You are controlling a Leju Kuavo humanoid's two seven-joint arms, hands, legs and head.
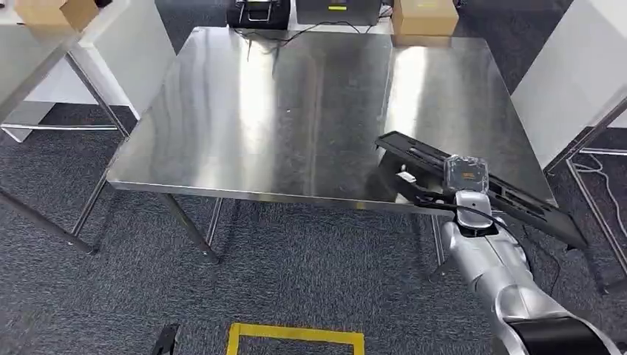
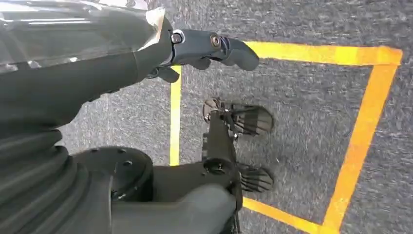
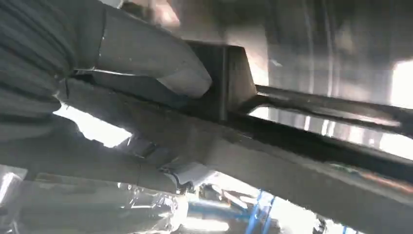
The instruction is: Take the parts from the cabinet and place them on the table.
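Counter: the steel counter (image 1: 296, 111) fills the head view, its top bare and shiny apart from the part at its near right corner; cardboard boxes and dark equipment sit beyond its far edge.

Floor: grey carpet with a yellow taped rectangle (image 1: 296, 334) just ahead of the robot, also seen in the left wrist view.

Part: a long, flat black part (image 1: 473, 185) lies slanted across the counter's near right corner. Its far end is over the steel; its near end overhangs the edge to the right. Whether the far end already touches the surface I cannot tell.

Right robot hand: the right robot hand (image 1: 467, 177) grips the part about midway; in the right wrist view the thumb (image 3: 156, 66) presses against the dark frame.

Left robot hand: the left robot hand (image 2: 209, 48) hangs down over the carpet, holding nothing, fingers loosely extended.

Progress: one part is out of the cabinet and at the counter, not yet released. What is left, as I judge it: lower it, shift it further in so nothing overhangs, let go, then go back for any remaining parts.
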